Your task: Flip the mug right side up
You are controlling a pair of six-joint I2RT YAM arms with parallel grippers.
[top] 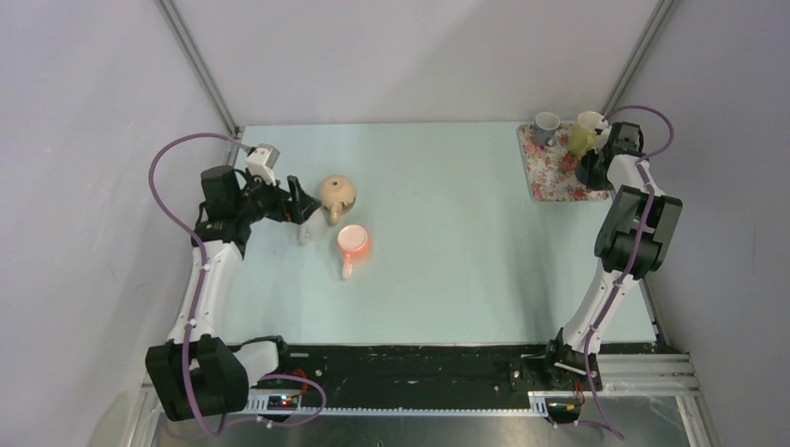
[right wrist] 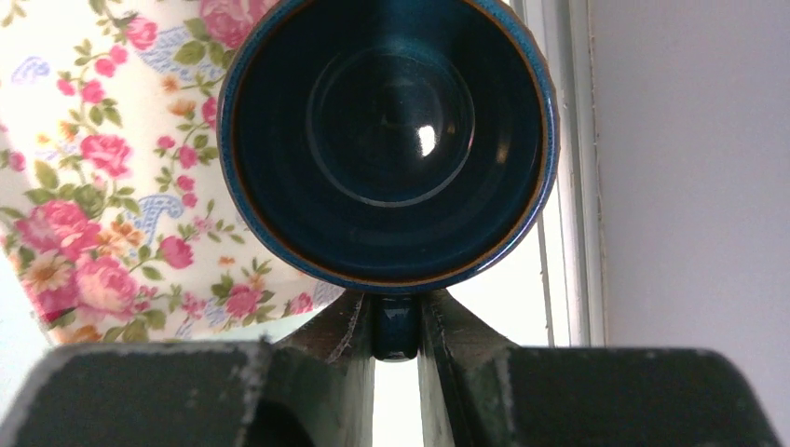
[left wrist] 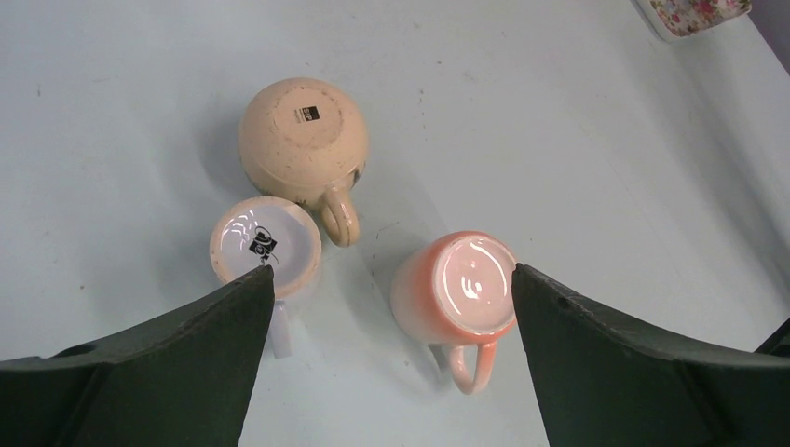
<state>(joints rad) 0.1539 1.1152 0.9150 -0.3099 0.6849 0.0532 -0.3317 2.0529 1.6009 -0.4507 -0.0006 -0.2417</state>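
Three mugs stand upside down on the pale table: a beige one (left wrist: 303, 140), a small white one (left wrist: 265, 244) and an orange one (left wrist: 456, 289) with its handle toward me. My left gripper (left wrist: 392, 270) is open and empty above them, its fingers spread between the white and orange mugs. It also shows in the top view (top: 300, 203) beside the beige mug (top: 337, 194). My right gripper (right wrist: 396, 321) is shut on the handle of a dark blue mug (right wrist: 387, 140), mouth up, over the floral tray (right wrist: 84, 233). I cannot tell whether it rests on the tray.
The floral tray (top: 550, 172) lies at the far right corner with a grey-white mug (top: 547, 126) and a yellow-green mug (top: 587, 130) upright at its back. The table's right edge and a frame rail run just beside the tray.
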